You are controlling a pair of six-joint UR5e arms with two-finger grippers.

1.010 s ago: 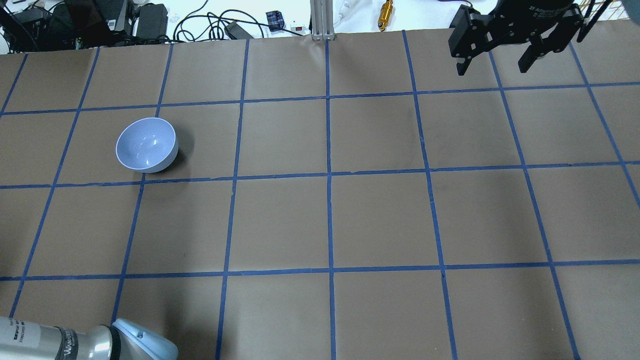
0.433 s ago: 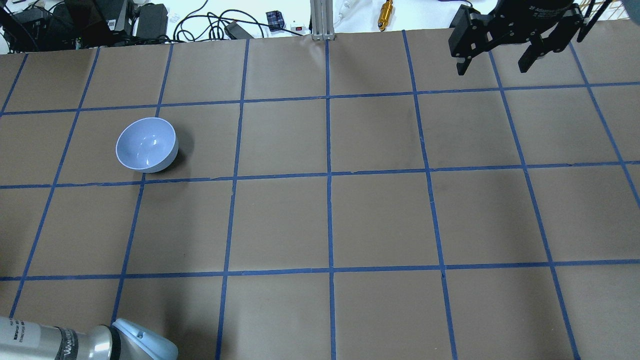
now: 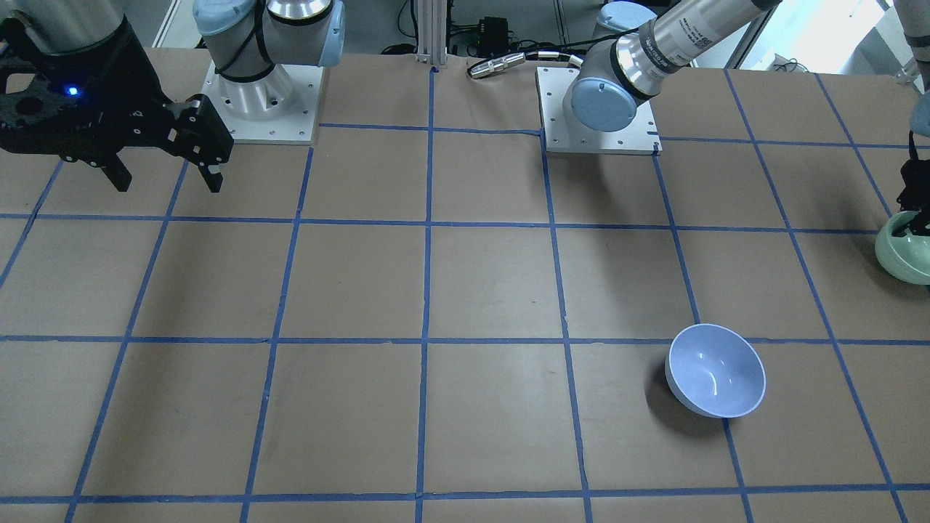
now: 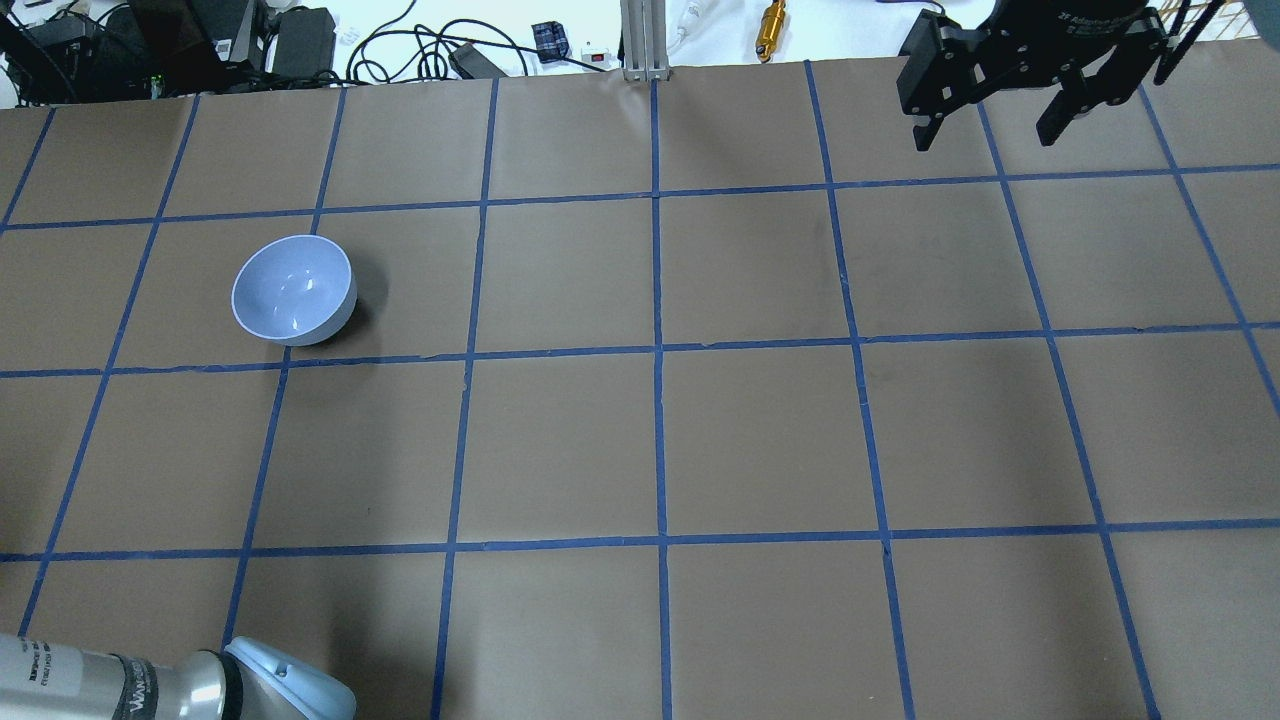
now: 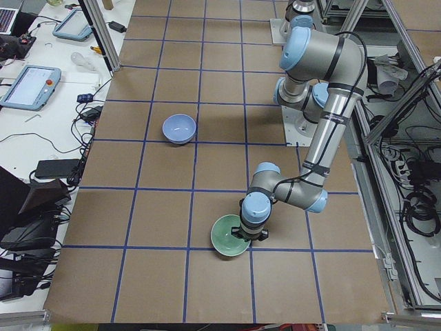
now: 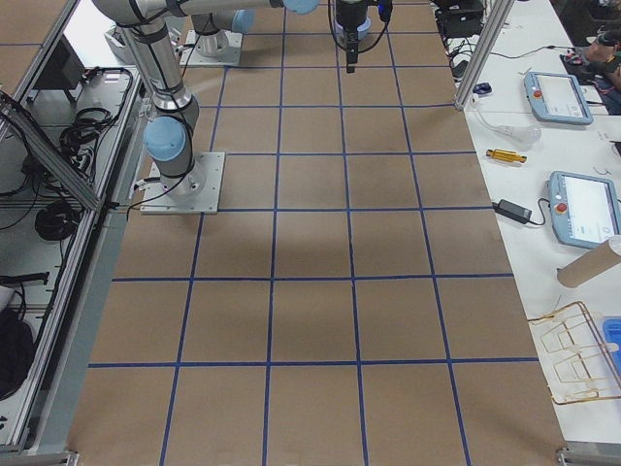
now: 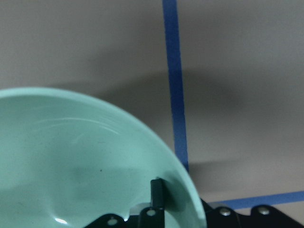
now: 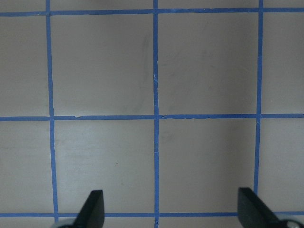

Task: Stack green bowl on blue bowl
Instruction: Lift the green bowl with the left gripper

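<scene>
At the left end of the table [image 5: 158,276] I find the green bowl [image 5: 229,238], left gripper [image 3: 917,214] straddling its rim; whether clamped, I cannot tell. Right gripper [image 4: 988,125] hangs idle, jaws apart. I judge the bowl light, rigid, glossy-slick: pinch the rim squarely.

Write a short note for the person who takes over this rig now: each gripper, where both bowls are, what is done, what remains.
Grippers: left gripper at the rim of the green bowl, one finger inside; clamped or not, I cannot tell. The right gripper is open, empty, hovering away from both bowls.
Bowls: blue bowl upright, empty, apart from the green bowl.
Done: approach only.
Left: lift the green bowl, carry it, set it in the blue bowl.
</scene>
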